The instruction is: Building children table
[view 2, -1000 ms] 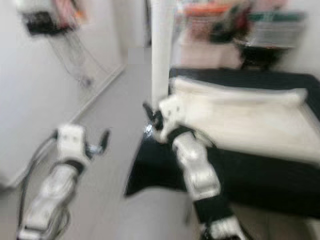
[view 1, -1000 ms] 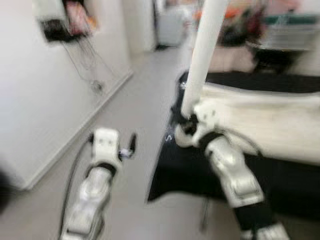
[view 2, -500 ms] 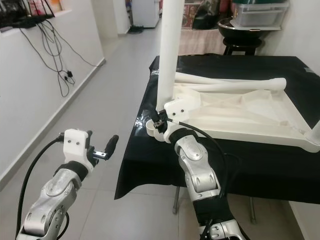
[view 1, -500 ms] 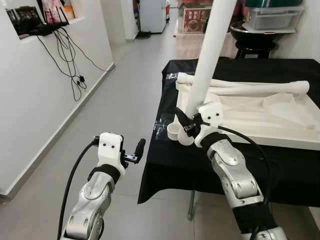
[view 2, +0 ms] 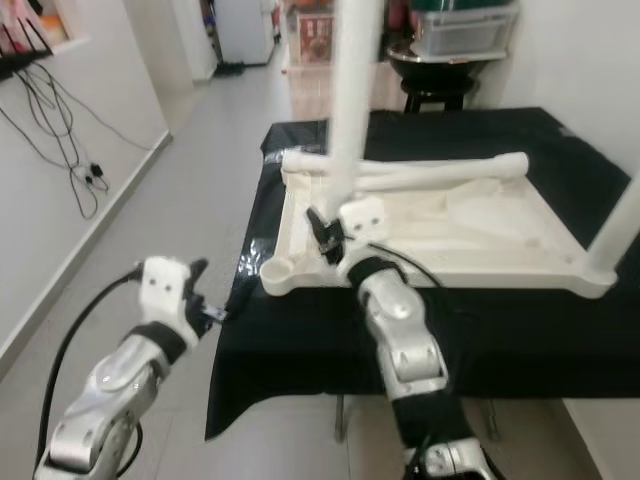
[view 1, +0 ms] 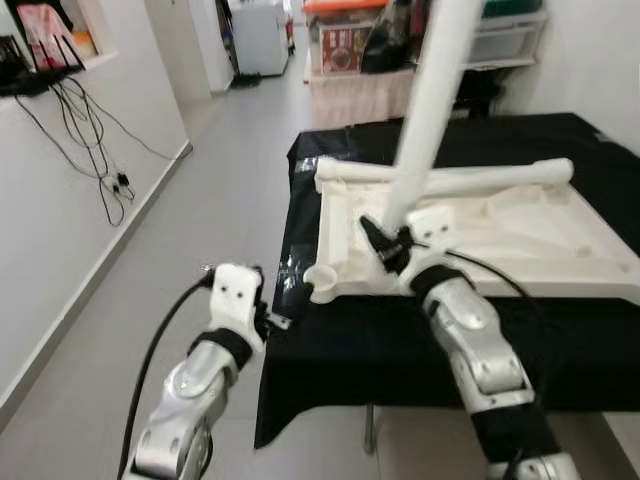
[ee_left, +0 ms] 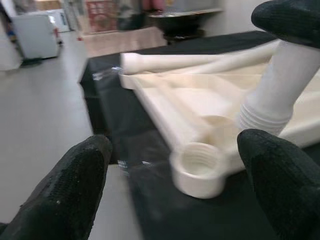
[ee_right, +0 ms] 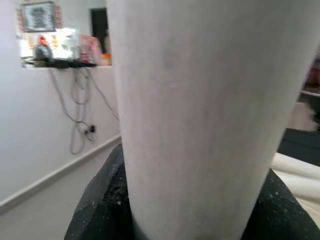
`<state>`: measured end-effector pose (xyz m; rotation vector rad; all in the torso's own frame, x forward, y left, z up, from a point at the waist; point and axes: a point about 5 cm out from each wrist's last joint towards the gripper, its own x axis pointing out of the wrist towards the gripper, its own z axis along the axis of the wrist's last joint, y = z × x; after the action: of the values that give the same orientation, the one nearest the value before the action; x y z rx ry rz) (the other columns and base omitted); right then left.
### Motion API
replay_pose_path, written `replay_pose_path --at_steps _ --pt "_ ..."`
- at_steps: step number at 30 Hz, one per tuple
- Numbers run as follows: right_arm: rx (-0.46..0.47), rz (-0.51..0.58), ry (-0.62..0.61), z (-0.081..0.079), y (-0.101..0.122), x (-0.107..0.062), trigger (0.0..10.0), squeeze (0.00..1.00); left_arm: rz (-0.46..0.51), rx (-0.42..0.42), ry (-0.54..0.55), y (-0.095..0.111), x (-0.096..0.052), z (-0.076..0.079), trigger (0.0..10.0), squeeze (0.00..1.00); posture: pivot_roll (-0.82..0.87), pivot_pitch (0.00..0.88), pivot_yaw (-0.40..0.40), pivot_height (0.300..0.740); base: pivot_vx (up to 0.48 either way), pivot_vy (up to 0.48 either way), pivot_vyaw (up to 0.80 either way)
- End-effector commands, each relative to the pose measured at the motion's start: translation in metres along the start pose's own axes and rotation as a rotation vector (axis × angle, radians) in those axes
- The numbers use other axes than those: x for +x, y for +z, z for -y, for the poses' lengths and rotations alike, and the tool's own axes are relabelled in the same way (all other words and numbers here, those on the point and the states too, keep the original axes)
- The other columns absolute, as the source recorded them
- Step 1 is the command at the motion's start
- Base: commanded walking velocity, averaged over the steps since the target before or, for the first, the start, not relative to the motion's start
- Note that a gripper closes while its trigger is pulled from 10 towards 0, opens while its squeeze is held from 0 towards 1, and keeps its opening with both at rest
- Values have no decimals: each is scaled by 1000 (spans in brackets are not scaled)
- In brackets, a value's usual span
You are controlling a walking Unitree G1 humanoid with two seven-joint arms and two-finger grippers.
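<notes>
A white children's table top lies upside down on a black-covered table. My right gripper is shut on a white table leg and holds it nearly upright over the top's front left corner. The leg's threaded end hangs just beside the round corner socket, which also appears in the right eye view. My left gripper is open and low, off the table's left edge, and faces that socket. A second leg lies along the top's far side. Another leg stands at the right corner.
A white wall with hanging cables runs along the left of a grey corridor floor. Behind the table stand storage boxes and a dark stool. The black cloth hangs down over the table's front edge.
The whole view has shifted, so the camera has moved. My left gripper now sits closer to the table's left edge. The right gripper still holds the leg by the corner.
</notes>
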<state>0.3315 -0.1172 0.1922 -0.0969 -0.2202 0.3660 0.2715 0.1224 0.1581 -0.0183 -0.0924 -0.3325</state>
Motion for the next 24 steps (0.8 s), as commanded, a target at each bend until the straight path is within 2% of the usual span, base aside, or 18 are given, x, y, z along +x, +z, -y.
replay_pose_path --at_steps 1,8,12,13,14,15,17,19,20,21,23,24 --pt "13 21 43 -10 5 4 10000 0 -15 11 16 -1 -2 -6 10000 0 -27 0 39 740 371 0 0" --pt "25 33 67 -11 7 4 10000 0 -9 9 9 -1 -3 -5 10000 0 -26 0 37 740 369 0 0" --pt "37 41 100 -8 10 4 10000 0 -25 -34 -61 -3 -4 6 10000 0 -27 0 39 740 64 0 0" --pt "41 29 156 -8 10 4 10000 0 -41 -38 -106 -4 -6 12 10000 0 -28 0 38 740 0 0 0" --pt "41 29 156 -8 10 4 10000 0 -41 -38 -106 -4 -6 12 10000 0 -28 0 38 740 0 0 0" --pt "42 20 197 -7 9 3 10000 0 -51 -38 -135 -6 -7 16 10000 0 -28 0 38 740 0 0 0" --pt "96 6 419 -7 13 -7 10000 0 -75 -27 -162 -9 -13 18 10000 0 -27 4 35 740 0 0 0" --pt "156 12 583 -3 21 -17 10000 0 -103 4 -145 -13 -19 14 10000 0 -27 11 33 740 0 0 0" --pt "152 0 658 0 24 -21 10000 0 -126 34 -113 -16 -24 10 10000 0 -24 21 31 740 0 0 0" --pt "152 0 658 0 24 -21 10000 0 -126 34 -113 -16 -24 10 10000 0 -24 21 31 740 0 0 0" --pt "122 -42 787 1 25 -25 10000 0 -166 62 -40 -22 -34 5 10000 0 -16 39 28 740 0 0 0" --pt "122 -42 787 1 25 -25 10000 0 -166 62 -40 -22 -34 5 10000 0 -16 39 28 740 0 0 0"
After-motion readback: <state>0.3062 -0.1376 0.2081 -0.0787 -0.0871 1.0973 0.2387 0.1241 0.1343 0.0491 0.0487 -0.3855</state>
